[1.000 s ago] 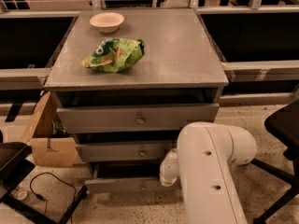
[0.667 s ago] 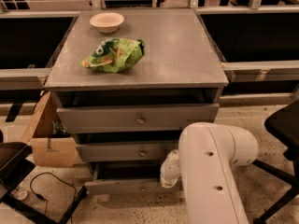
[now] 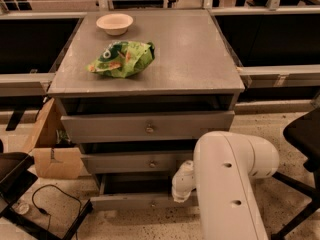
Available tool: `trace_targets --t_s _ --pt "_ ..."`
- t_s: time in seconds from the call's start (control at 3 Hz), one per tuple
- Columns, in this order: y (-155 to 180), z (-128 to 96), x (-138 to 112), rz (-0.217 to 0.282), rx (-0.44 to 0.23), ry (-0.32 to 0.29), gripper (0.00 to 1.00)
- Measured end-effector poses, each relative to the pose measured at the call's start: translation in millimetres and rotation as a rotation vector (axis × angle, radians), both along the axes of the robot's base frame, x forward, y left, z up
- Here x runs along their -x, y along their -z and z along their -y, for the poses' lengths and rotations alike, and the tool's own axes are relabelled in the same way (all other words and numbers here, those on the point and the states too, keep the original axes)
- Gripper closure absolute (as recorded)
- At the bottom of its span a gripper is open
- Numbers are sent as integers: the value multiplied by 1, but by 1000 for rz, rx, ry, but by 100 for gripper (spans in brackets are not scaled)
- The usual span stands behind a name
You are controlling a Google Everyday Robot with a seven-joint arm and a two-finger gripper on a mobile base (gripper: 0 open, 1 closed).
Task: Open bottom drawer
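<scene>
The robot's arm (image 3: 227, 184) is all smooth, off-white casing with a faint sheen, thick and rounded like moulded plastic. Its broad link has softly curved edges and two small dark round recesses set one above the other on its flat face (screw holes, perhaps). A bulbous, dome-like cap rounds off the joint at its upper end. A narrower, knobbly white section juts from its left side, where the claw (image 3: 180, 191) sits just by the bottom drawer (image 3: 135, 201), largely hidden.

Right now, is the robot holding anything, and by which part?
Cannot be told: the gripper is low at the bottom drawer, right of its front's centre, and the arm hides any grip.
</scene>
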State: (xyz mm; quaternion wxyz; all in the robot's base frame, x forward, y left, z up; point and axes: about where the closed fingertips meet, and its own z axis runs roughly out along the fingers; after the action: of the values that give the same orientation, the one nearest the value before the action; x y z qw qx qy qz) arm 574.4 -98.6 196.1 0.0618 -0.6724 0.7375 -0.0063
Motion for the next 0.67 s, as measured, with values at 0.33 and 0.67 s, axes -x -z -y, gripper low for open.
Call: trace_targets --t_s 0.33,0.67 --pt "2 5 13 -27 3 6 100" --pt "0 5 12 -27 3 6 100"
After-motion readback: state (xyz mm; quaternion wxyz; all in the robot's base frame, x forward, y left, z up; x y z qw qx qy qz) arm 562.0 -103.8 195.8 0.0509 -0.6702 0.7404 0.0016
